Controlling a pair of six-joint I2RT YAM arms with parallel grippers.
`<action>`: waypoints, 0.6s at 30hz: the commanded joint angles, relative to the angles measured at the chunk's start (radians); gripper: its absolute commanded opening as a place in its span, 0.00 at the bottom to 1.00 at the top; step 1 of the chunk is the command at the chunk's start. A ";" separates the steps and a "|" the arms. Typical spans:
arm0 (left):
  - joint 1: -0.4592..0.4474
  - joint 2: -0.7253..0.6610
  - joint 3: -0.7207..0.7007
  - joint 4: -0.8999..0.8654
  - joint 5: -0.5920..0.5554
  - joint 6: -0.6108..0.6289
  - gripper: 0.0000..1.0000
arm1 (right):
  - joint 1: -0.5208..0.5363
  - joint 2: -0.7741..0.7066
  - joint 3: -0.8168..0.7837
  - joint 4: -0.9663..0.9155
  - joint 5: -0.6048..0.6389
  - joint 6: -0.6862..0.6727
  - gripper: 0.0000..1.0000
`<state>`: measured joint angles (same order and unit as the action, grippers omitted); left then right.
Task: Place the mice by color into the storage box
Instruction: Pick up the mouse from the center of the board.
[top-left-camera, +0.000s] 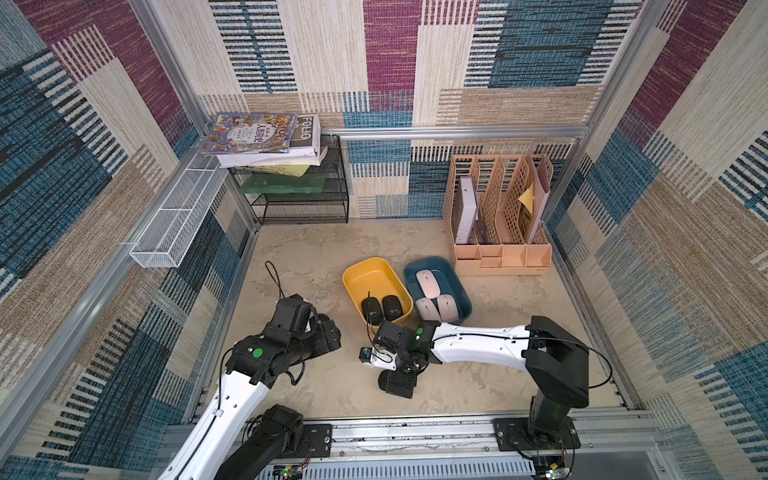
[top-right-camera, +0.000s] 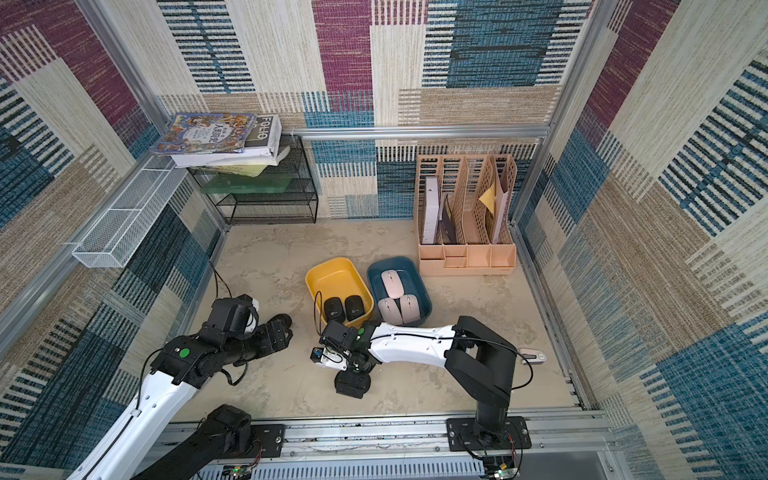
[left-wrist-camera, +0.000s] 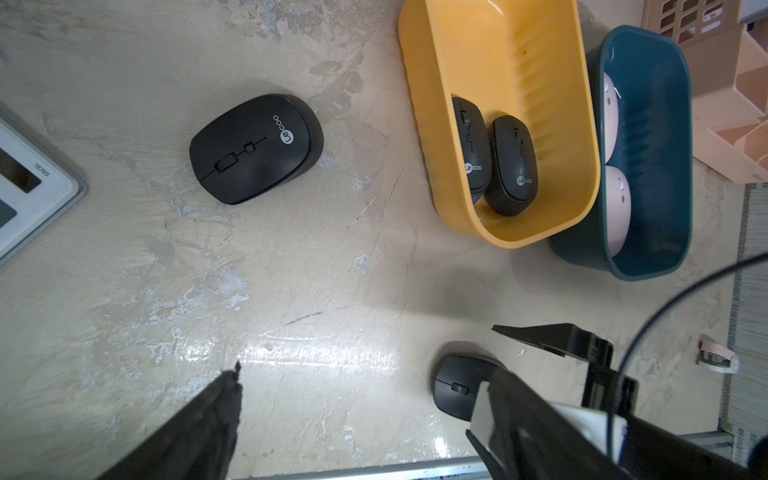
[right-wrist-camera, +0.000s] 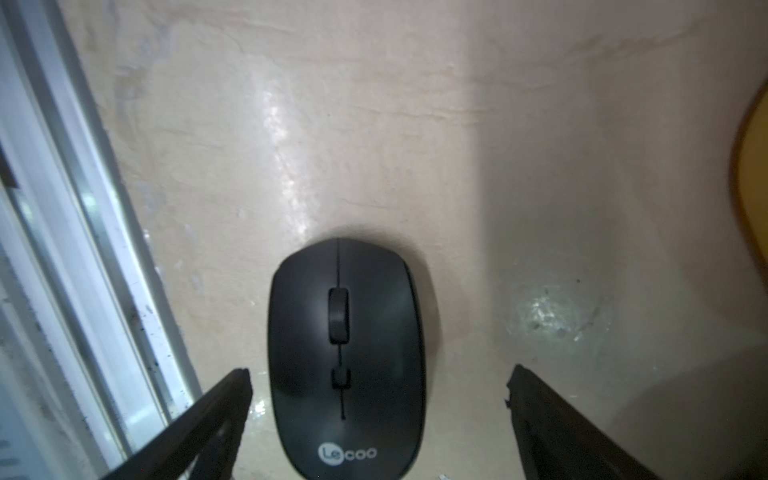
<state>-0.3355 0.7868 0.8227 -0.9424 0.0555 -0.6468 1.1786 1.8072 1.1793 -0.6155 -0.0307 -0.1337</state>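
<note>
A yellow bin (top-left-camera: 365, 262) holds two black mice (top-left-camera: 371, 309) (top-left-camera: 392, 306). The blue bin (top-left-camera: 428, 261) beside it holds three pink mice (top-left-camera: 426, 280). My right gripper (right-wrist-camera: 380, 374) points down, open, astride a black mouse (right-wrist-camera: 345, 353) lying on the table. Neither of its fingers (right-wrist-camera: 232, 395) touches that mouse. Another black mouse (left-wrist-camera: 255, 147) lies loose on the table in the left wrist view; my left arm hides part of it in the top right view. My left gripper (left-wrist-camera: 374, 415) hangs open over bare table, left of the bins (top-left-camera: 328, 332).
A white calculator (left-wrist-camera: 25, 183) lies at the edge of the left wrist view. A peach file organiser (top-left-camera: 498, 216) stands behind the bins. A black wire shelf (top-left-camera: 299, 195) with books is at the back left. A small pale object (top-right-camera: 532, 355) lies near the right wall.
</note>
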 joint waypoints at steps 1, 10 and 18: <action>0.006 -0.005 -0.006 -0.002 0.006 0.018 0.97 | 0.004 0.006 -0.008 -0.008 0.021 0.014 0.99; 0.016 -0.014 -0.020 -0.005 0.000 0.028 0.96 | 0.018 0.022 -0.033 0.014 0.010 0.034 0.85; 0.026 -0.006 -0.015 -0.004 -0.001 0.038 0.96 | 0.019 0.027 -0.019 -0.003 0.021 0.089 0.51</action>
<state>-0.3126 0.7815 0.8032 -0.9436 0.0551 -0.6209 1.1957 1.8370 1.1580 -0.6006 -0.0078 -0.0818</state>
